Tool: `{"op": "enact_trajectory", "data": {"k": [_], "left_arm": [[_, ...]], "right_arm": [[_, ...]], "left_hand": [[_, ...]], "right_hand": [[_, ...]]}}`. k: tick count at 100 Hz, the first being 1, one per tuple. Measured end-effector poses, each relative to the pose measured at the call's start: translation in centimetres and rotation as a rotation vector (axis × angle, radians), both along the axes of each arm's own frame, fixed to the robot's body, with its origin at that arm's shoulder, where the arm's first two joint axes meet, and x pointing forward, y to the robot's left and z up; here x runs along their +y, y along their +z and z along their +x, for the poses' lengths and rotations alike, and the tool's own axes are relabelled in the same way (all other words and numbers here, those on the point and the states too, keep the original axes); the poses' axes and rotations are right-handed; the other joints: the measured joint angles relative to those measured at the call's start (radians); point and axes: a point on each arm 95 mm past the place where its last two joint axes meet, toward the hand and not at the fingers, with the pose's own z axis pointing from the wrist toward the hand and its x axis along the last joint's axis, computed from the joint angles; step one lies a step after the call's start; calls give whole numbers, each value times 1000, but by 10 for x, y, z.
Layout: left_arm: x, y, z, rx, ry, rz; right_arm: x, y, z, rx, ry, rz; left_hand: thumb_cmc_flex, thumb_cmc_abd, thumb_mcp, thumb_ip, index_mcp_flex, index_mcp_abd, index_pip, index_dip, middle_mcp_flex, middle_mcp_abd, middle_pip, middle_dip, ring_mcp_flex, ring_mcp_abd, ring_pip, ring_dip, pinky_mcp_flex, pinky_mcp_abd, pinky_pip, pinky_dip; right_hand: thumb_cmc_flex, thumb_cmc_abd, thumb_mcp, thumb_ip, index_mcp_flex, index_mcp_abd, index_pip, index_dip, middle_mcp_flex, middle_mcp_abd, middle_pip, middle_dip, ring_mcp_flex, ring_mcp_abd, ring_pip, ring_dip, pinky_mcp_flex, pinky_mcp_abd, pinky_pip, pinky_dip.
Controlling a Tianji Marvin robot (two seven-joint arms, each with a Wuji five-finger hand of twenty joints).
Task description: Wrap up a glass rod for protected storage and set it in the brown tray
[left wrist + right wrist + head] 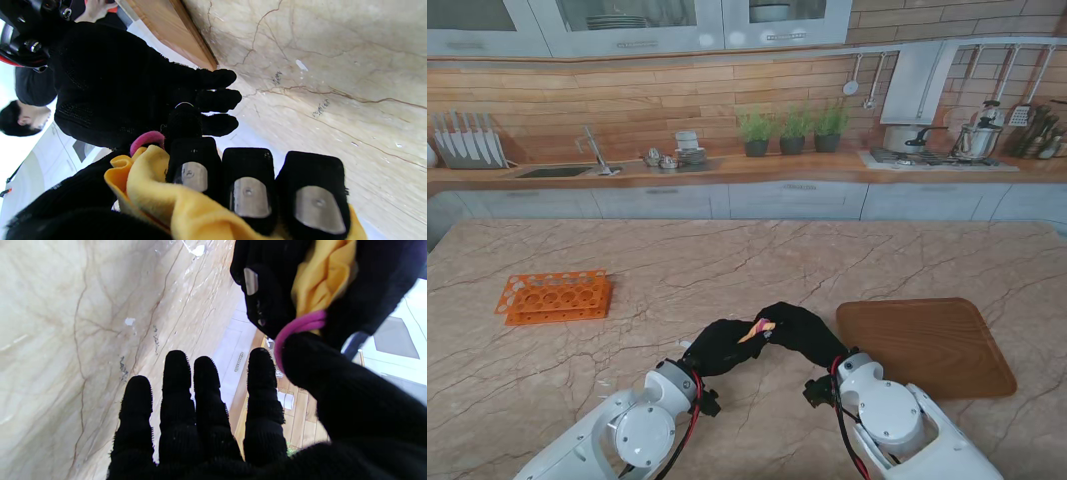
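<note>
**benchguy:** ok so going across the stand view, far left of the table [727, 260] there's an orange tube rack [554, 297] sitting on its own, well apart from everything else.

**marv_fan:** and the hands?

**benchguy:** both black-gloved and meeting in the middle, near me. The left hand [717, 345] is curled around a yellow cloth [156, 186], so that one's clamped on the bundle. In its wrist view you can see three fingers [248, 186] folded over the yellow fabric.

**marv_fan:** where's the glass rod though?

**benchguy:** honestly can't see bare glass anywhere. I can't tell if it's inside that cloth. All that shows in the stand view is a little yellow-pink bit poking out between the two hands.

**marv_fan:** pink?

**benchguy:** yeah, a pink band [297, 328], looks like an elastic loop. It sits at the end of the cloth, right against the thumb of the right hand [802, 330]. Can't tell if it's around the cloth or just beside it.

**marv_fan:** so the right hand's gripping?

**benchguy:** four fingers [176, 390] are stretched out straight and slightly apart, nothing in them. Only the thumb touches the band. Whether that counts as holding, I can't tell.

**marv_fan:** tray?

**benchguy:** brown tray [927, 345] is on the right, just beside the right hand, flat on the table, nothing on it.
</note>
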Motion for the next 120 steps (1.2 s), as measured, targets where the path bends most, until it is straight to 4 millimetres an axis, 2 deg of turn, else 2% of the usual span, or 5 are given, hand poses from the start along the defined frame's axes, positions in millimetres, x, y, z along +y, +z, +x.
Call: {"op": "enact_trajectory", "data": {"k": [16,52,72,96,120], "left_arm": [[-1,1,0,6,3,-1],[-1,-1,-1,16,-2,-5],[0,-3,-1,19,1,-1],[-2,-3,-2,15,3,-9],[-3,-3,-1,3,20,-21]], "right_arm": [[0,-1,-1,18,-10,34],[5,-4,-1,91,-56,119],[9,-2,1,56,-88,78],[11,-3,0,35,-95,19],[11,-3,-2,50,-93,3]], "left_hand": [[0,0,-8,0,0,0,0,0,0,0,0,0,0,0,0,0,0,0,0,0],[14,0,-9,0,0,0,0,0,0,0,0,0,0,0,0,0,0,0,0,0],[14,0,-9,0,0,10,-12,0,0,3,0,0,0,0,0,0,0,1,0,0],[14,0,-9,-3,0,9,-12,1,0,3,0,0,0,0,0,0,0,1,0,0],[31,0,-11,-4,0,9,-13,1,0,3,0,0,0,0,0,0,0,1,0,-1]], "right_hand": [[2,0,1,0,3,-18,0,9,0,0,-15,-10,0,-9,-24,-3,-8,0,-41,0],[107,-13,-25,-63,149,-28,230,-179,61,-2,-21,-19,1,-11,-33,-3,-5,13,-76,0],[106,-45,43,-63,236,-7,295,-145,129,-2,17,-19,11,-7,2,-3,10,24,-76,1],[75,-67,116,171,240,8,327,13,191,-1,92,6,45,8,71,8,24,27,-56,1],[63,-67,114,225,239,11,331,37,210,11,141,39,54,21,98,21,25,28,-43,0]]}}
